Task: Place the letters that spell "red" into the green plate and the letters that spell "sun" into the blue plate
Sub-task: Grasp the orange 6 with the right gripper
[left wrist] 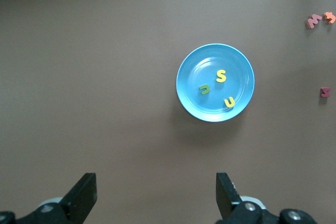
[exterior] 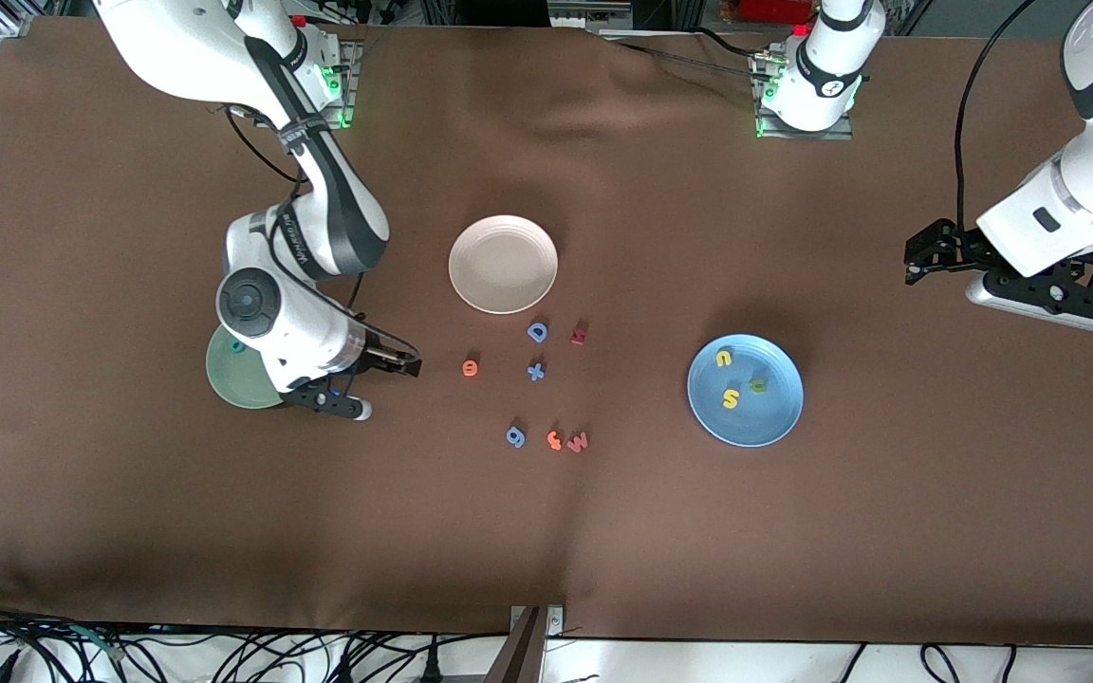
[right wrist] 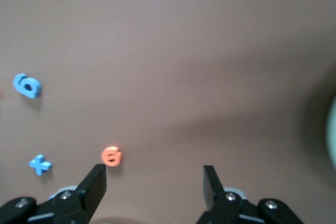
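The orange "e" lies flat on the brown cloth. My right gripper hangs open just beside it, toward the green plate, with nothing between its fingers. The green plate is half hidden under the right arm. A teal letter shows on it; which one I cannot tell. The blue plate holds the yellow "s", yellow "u" and olive "n". My left gripper waits open and empty at the left arm's end.
A cream plate sits toward the bases. Loose letters lie between the plates: blue "D", dark red letter, blue cross, blue "g", orange "f", pink "w".
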Robot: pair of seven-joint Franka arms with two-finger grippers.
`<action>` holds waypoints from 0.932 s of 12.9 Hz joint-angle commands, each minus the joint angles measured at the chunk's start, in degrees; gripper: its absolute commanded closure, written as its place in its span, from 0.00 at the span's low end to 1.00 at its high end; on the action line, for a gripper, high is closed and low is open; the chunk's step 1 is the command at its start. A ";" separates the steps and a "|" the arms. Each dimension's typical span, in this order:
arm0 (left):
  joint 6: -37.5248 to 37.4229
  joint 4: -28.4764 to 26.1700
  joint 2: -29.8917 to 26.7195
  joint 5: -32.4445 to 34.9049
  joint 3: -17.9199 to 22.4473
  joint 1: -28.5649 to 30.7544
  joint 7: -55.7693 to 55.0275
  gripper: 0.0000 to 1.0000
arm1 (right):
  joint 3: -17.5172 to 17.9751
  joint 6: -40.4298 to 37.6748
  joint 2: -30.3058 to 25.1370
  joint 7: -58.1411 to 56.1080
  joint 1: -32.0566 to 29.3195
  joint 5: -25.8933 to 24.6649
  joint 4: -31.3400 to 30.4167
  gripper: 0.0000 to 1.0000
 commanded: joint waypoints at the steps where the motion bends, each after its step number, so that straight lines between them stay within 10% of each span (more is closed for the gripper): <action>1: 0.53 -1.26 -2.22 0.27 -2.17 2.34 1.62 0.00 | -0.11 3.96 5.13 2.11 3.08 -0.16 2.37 0.18; 12: -6.24 2.26 -1.79 0.27 -1.82 4.27 1.18 0.00 | -0.20 13.02 11.65 2.03 7.82 -0.60 2.11 0.28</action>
